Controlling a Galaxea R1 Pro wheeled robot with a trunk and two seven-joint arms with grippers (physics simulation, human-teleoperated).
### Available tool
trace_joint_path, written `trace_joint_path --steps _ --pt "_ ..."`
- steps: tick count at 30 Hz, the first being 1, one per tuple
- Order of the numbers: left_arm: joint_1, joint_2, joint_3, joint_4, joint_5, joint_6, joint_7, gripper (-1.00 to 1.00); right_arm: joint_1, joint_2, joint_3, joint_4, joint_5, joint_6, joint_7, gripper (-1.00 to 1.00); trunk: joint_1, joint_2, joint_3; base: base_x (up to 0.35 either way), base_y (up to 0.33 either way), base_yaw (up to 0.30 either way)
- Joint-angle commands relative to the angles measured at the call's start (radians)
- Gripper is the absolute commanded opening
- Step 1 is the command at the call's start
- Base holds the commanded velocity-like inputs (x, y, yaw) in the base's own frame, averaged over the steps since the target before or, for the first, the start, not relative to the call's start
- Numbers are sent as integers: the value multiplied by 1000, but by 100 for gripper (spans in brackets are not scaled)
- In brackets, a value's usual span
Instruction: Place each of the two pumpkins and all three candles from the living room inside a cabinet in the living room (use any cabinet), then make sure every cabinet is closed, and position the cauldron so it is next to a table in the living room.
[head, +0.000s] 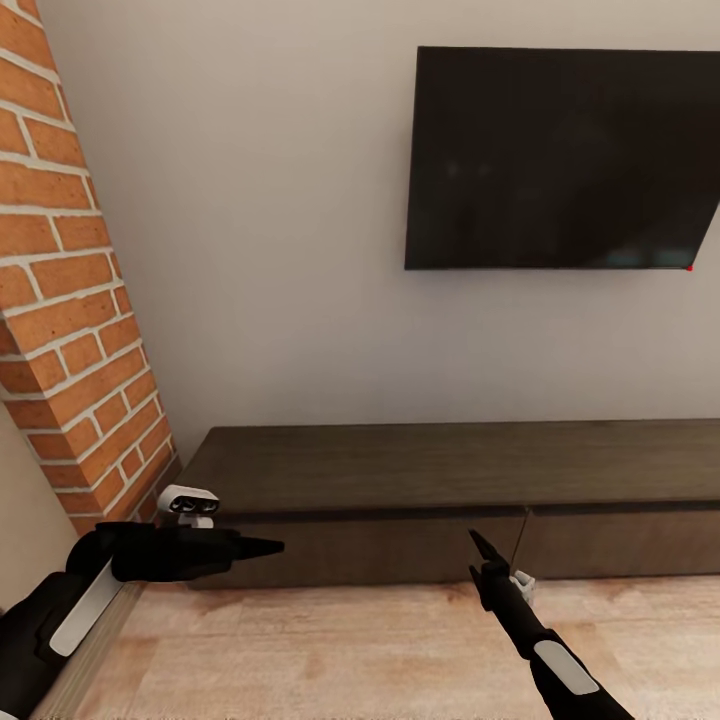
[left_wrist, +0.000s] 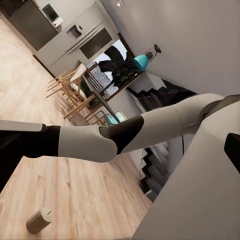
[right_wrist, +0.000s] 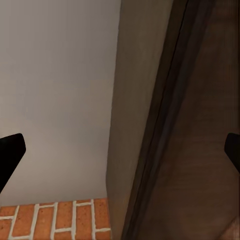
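Head view | flat dark wood-grain cabinet (head: 450, 470) | right gripper (right_wrist: 120, 150) fingers apart | left gripper (head: 262, 547) unclear

**Three views, one corner shared**

The head camera looks forward and down from close range at the cabinet (head: 450, 480) and the television (head: 560, 160) above. The right wrist camera sits very close to the cabinet (right_wrist: 150, 125), sharing its front, the wall and the brick wall (head: 70, 300). The left wrist camera faces back across the room toward a dining table (left_wrist: 100, 82).
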Motion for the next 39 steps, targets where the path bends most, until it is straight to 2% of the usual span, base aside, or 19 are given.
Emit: trace_joint_path --steps 1,6,16,35,39 --pt "-1 1 -2 0 2 11 -3 100 -1 0 -1 0 -11 10 2 100 4 -8 -4 0 0 0" --pt "-1 2 -2 0 4 11 -3 100 -1 0 -1 1 -11 10 2 100 23 -43 -20 0 0 0" --pt "-1 2 -2 0 34 11 -3 100 -1 0 -1 1 -11 9 1 100 61 -113 -51 0 0 0" --pt "-1 2 -2 1 37 11 -3 100 -1 0 -1 2 -11 9 1 100 134 -246 -111 0 0 0" --pt "-1 2 -2 2 38 11 -3 100 -1 0 -1 3 -11 9 1 100 135 -246 -118 0 0 0"
